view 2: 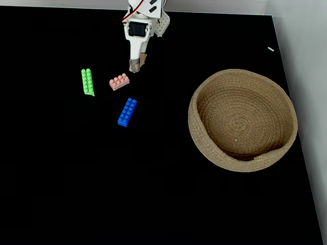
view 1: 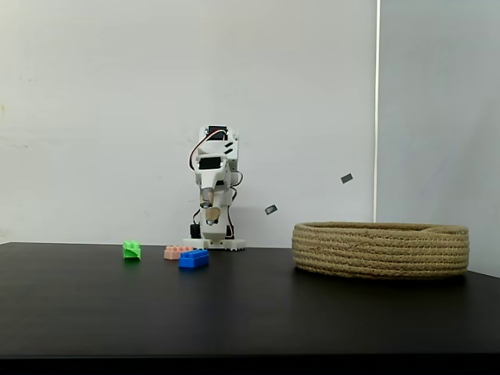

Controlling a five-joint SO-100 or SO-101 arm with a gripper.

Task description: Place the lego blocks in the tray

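Note:
Three lego blocks lie on the black table. The green one (view 2: 88, 81) (view 1: 131, 250) is furthest left, the pink one (view 2: 119, 81) (view 1: 176, 251) sits in the middle, and the blue one (view 2: 127, 112) (view 1: 194, 258) is nearest the camera in the side-on fixed view. The tray (view 2: 242, 158) (view 1: 381, 250), a round coiled-rope basket, stands to the right with nothing in it. My gripper (view 2: 136, 65) (view 1: 207, 216) hangs folded near the arm's base, fingers half open, holding nothing, just behind the pink block.
The white arm base (view 1: 214, 244) stands at the table's back edge. White walls rise behind, and a white surface borders the table's right edge (view 2: 306, 153). Bare black tabletop lies in front of the blocks and the tray.

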